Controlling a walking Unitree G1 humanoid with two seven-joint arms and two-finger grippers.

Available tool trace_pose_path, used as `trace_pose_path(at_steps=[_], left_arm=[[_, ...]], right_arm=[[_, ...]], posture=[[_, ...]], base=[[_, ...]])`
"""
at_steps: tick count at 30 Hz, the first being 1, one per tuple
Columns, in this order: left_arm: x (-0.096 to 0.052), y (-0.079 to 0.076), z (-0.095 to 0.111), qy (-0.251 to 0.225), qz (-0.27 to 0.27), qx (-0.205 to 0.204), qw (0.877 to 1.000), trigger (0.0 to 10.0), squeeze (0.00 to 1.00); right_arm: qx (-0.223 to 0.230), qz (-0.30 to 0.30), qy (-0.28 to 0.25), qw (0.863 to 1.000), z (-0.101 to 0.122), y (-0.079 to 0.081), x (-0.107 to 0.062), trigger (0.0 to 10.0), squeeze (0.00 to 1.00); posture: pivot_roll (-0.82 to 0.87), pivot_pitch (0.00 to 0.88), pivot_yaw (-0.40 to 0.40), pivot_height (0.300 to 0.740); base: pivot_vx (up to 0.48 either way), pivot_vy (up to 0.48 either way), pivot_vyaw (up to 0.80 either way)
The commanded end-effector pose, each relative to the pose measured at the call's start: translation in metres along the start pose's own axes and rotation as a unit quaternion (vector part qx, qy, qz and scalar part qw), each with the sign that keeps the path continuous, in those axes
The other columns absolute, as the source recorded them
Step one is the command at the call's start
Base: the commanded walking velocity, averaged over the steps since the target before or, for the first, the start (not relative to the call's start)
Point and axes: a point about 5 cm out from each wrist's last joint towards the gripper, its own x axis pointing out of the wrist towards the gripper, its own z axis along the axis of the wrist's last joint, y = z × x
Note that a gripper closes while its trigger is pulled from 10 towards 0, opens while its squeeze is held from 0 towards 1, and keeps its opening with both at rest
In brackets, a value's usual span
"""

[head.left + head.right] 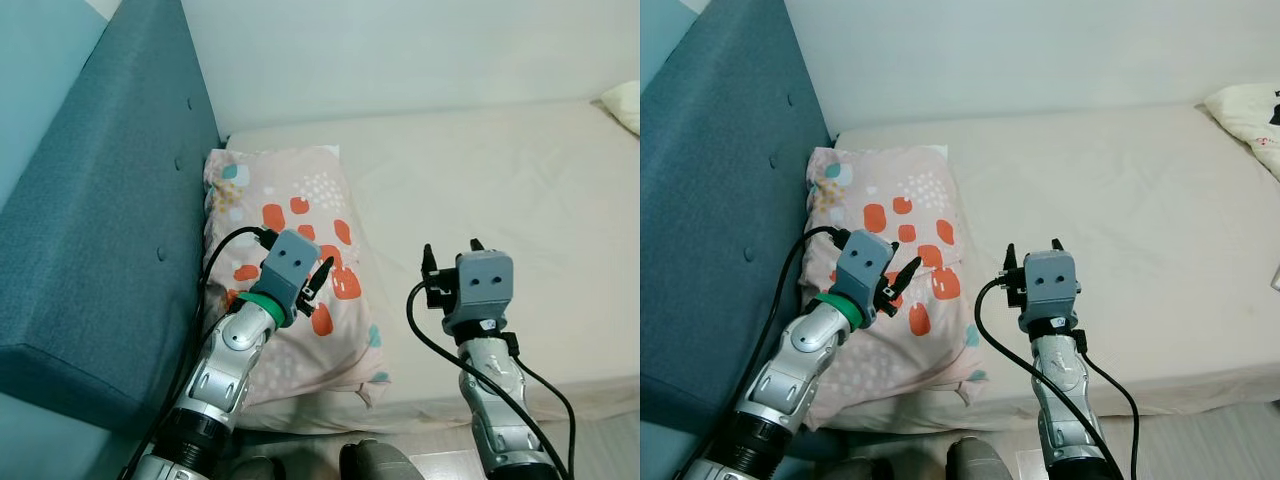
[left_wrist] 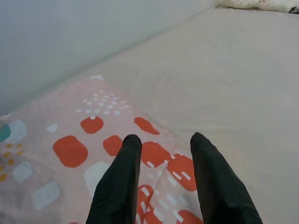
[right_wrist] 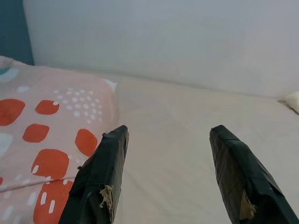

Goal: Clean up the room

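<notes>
Your pillow point(image 1: 290, 300) lies at centre left of the frame, against the headboard point(image 1: 90, 220). The left gripper point(image 2: 161, 154) hovers over it, jaws slightly apart, holding nothing; the right gripper point(image 3: 168, 154) is spread wide over the bare mattress point(image 1: 500, 170). Square the pillow gently. Another pillow point(image 1: 1245, 115) sits upper right, well clear.

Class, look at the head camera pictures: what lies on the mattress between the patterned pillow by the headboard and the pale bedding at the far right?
Nothing: between the pink pillow with orange spots and the cream bedding, the beige mattress is bare in both eye views.
</notes>
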Motion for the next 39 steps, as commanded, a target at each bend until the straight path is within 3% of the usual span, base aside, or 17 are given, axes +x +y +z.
trace_pose_path(at_steps=[1, 32, 39], left_arm=[[-0.0017, -0.0025, -0.0081, 0.014, -0.003, -0.006, 1.0, 10.0, 0.0], [-0.002, -0.0023, -0.0104, 0.016, -0.003, -0.003, 1.0, 10.0, 0.0], [-0.0012, -0.0012, -0.011, 0.018, -0.002, 0.0, 1.0, 10.0, 0.0]], right_arm=[[0.002, 0.002, 0.017, 1.0, -0.0067, 0.0003, -0.0035, 10.0, 0.0], [0.011, -0.007, 0.03, 0.999, -0.0115, -0.003, -0.0044, 10.0, 0.0], [0.019, 0.001, 0.03, 0.999, -0.0113, 0.0006, -0.0034, 10.0, 0.0]], posture=[[-0.14, 0.029, 0.071, 0.74], [-0.14, 0.028, 0.073, 0.74], [-0.14, 0.023, 0.076, 0.74]], base=[[0.0, -0.469, 0.0], [0.0, -0.39, 0.0], [0.269, -0.273, 0.0]])
